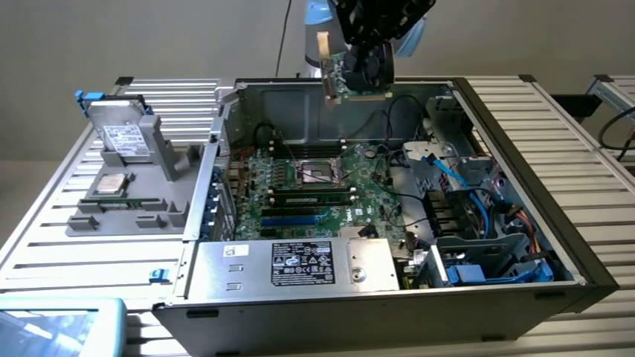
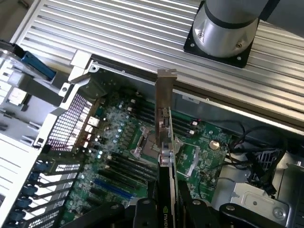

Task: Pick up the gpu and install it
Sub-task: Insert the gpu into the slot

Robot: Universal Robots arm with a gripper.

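The ribbed silver aluminium worktop (image 1: 555, 111) carries a black steel computer case (image 1: 540, 223), laid on its side with the panel off, presumably so the green motherboard (image 1: 372, 186) faces up for access from above. Beside it, on the exterior view's left, a grey moulded plastic tray (image 1: 139, 216) props a silver hard drive (image 1: 124, 141). The gpu (image 1: 359, 71), a small flat green circuit-board card with a black fan block, hangs in the air over the case's far wall, well above the board. The black end effector (image 2: 167, 213) is clenched on its faces, holding it edge-on with its slim silver metal bracket (image 2: 165, 95) upright at one end, which probably suits lining it up with a slot.
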